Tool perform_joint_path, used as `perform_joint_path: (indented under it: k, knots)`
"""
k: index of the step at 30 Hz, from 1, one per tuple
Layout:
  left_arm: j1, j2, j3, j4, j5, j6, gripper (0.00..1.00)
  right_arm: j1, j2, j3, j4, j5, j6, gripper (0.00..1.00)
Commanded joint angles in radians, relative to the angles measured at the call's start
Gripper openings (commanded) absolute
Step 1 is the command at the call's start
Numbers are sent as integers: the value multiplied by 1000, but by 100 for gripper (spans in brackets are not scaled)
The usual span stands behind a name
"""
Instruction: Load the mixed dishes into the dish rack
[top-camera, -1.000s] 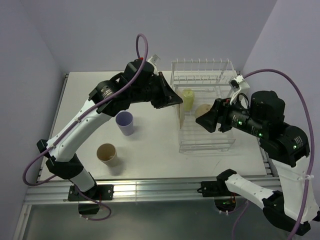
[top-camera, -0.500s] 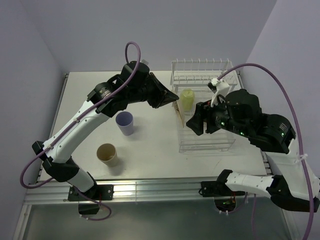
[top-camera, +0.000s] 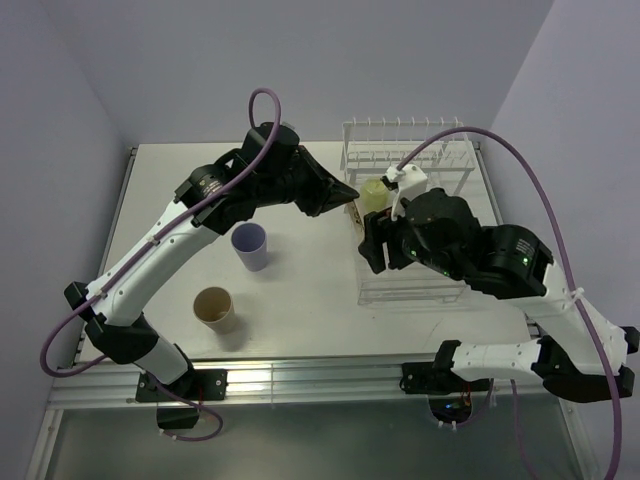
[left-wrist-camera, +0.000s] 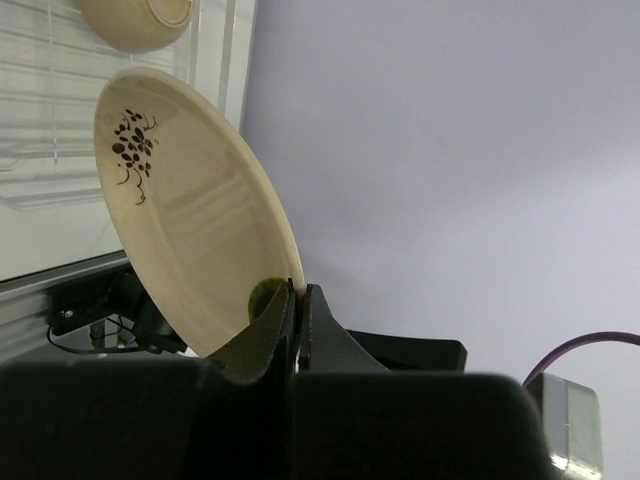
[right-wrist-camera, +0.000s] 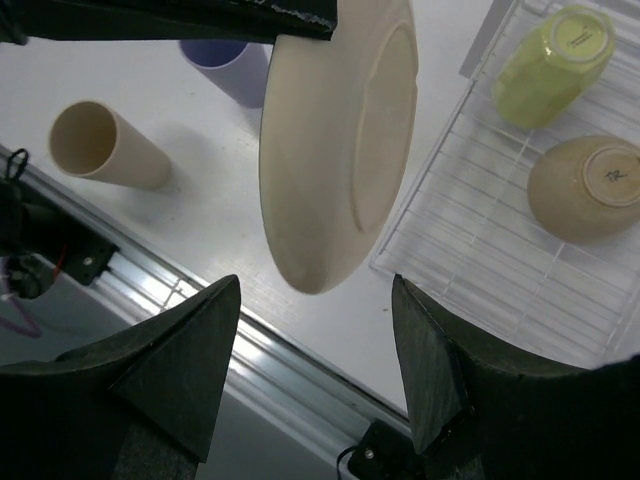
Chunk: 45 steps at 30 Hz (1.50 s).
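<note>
My left gripper (top-camera: 347, 196) is shut on the rim of the cream plate (top-camera: 354, 212) and holds it on edge in the air over the left side of the white wire dish rack (top-camera: 440, 285). The left wrist view shows the plate's dark floral mark (left-wrist-camera: 132, 145) and the jaws pinching the rim (left-wrist-camera: 297, 290). My right gripper (right-wrist-camera: 315, 350) is open, its fingers either side of and just below the plate's lower edge (right-wrist-camera: 340, 140). The yellow-green mug (right-wrist-camera: 555, 60) and small bowl (right-wrist-camera: 585, 190) lie in the rack (right-wrist-camera: 470, 250). The lavender tumbler (top-camera: 249, 245) and tan tumbler (top-camera: 214, 308) stand on the table.
The rack's raised row of upright prongs (top-camera: 400, 135) is at its far end, by the back wall. The table's metal front rail (top-camera: 300, 380) runs along the near edge. The right arm's body (top-camera: 470, 245) covers most of the rack base from above.
My right arm has swung left across the rack until its open fingers reach the plate. My left arm has shifted slightly and still holds the plate.
</note>
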<state>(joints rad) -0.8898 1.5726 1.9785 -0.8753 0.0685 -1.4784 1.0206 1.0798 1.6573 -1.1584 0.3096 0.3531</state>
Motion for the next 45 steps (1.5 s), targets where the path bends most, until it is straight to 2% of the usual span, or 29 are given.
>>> perform_joint_path:
  k: [1,8,15,17,20,21,23,25,28,29,31,33,34,36,40,45]
  knots:
    - [-5,-25,-3,65,36,-46,0,30,14,-34,62,134,-28,69]
    - [-14,-55,-49,87,56,-65,0,45,9,-100,164,281,-86,67]
    - [-18,-102,-145,154,80,-95,0,45,0,-151,227,296,-100,51]
    - [-18,-102,-144,157,85,-97,0,47,-12,-175,250,284,-94,49]
    - [-18,-95,-142,170,97,-95,0,47,-14,-185,247,281,-86,32]
    - [-18,-95,-145,177,100,-94,0,49,-9,-180,244,283,-83,16]
    - [-18,-97,-155,191,108,-92,0,53,-6,-177,238,283,-77,3]
    - [-18,-102,-159,200,108,-83,0,55,-11,-174,238,286,-63,0]
    - [-14,-105,-158,197,105,-68,19,58,-12,-166,227,283,-42,0]
    - [-12,-109,-168,205,105,-68,35,59,-9,-165,215,286,-39,0]
    - [-2,-128,-181,231,111,-57,54,64,-6,-160,195,293,-25,0]
    - [6,-141,-144,205,71,-31,65,68,-4,-154,181,310,-20,0]
    - [20,-143,-120,182,51,10,78,67,-4,-153,168,315,-16,0]
    - [37,-155,-35,102,-16,82,82,67,-1,-142,154,341,-6,0]
    - [69,-184,94,-65,-136,182,80,67,37,-87,129,423,-6,0]
    - [78,-279,16,-64,-219,245,77,56,124,57,123,588,-35,0]
